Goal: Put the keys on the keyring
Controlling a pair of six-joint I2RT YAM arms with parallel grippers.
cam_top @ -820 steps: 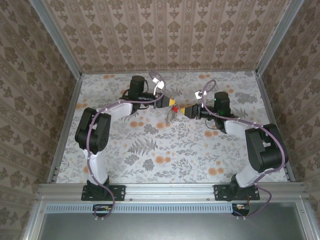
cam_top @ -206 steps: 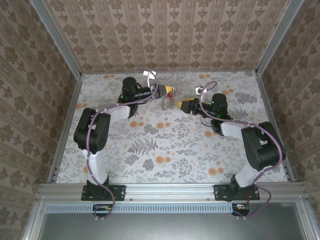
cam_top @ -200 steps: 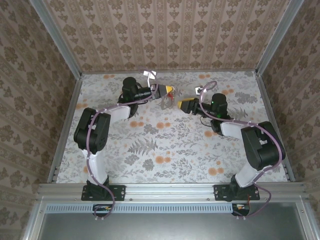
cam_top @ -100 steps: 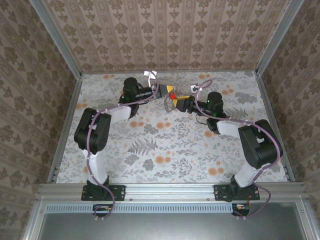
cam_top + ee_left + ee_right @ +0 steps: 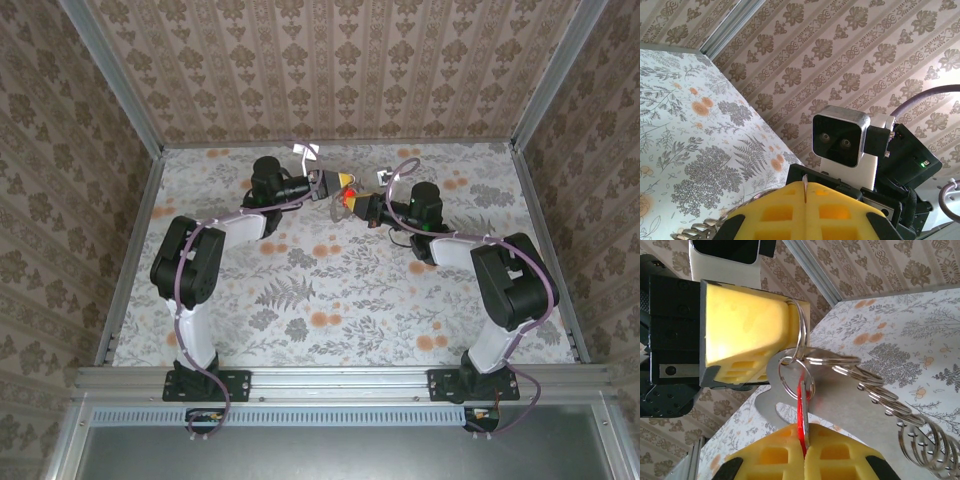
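1. The left end effector (image 5: 338, 181) and the right end effector (image 5: 353, 204) meet tip to tip above the far middle of the floral table (image 5: 300, 300), well clear of its surface.
2. The left end effector is clenched: in its own wrist view a thin metal edge stands pinched in the seam between its yellow fingers (image 5: 775, 212).
3. That edge belongs to the keyring (image 5: 850, 400), a flat dull-grey metal piece that hangs just below the left fingertips by a thin wire loop (image 5: 800, 325).
4. A chain of rings (image 5: 880, 400) trails from the keyring toward the lower right.
5. The right end effector is clamped on the key (image 5: 801, 415), whose red head sits upright between its yellow pads.
6. The key's upper end overlaps a small split ring (image 5: 790, 385) on the keyring (whether it is threaded through cannot be told).
7. A green light (image 5: 923, 163) glows on the right wrist.
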